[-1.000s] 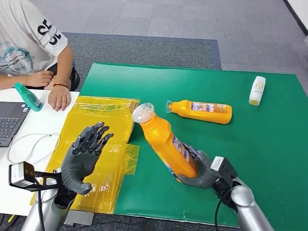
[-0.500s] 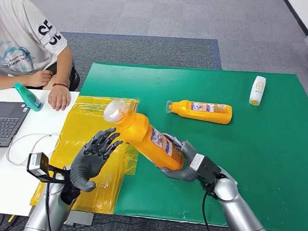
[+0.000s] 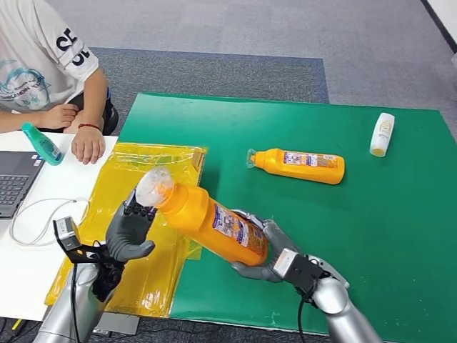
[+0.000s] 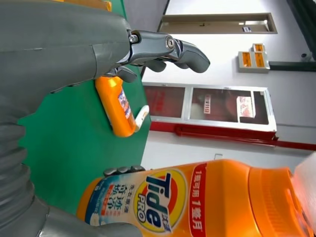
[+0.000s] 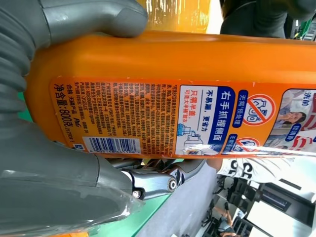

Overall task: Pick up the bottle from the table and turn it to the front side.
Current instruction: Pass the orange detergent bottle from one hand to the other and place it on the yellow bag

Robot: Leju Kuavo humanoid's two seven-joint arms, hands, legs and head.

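- Bottle [image 3: 207, 221]: held clear of the green table [image 3: 377, 207], long axis near horizontal, cap pointing toward the left hand, base in the right hand.
- Right hand [image 3: 266, 250]: fingers wrapped around the bottle's base end.
- Left hand [image 3: 129, 232]: fingers spread behind the cap; contact cannot be told.

Orange bottle's cap above spread fingers [image 4: 186, 52]

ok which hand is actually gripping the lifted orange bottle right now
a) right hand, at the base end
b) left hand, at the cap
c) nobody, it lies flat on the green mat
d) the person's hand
a: the right hand wraps the base end of the orange bottle, while the left hand sits open near its cap.
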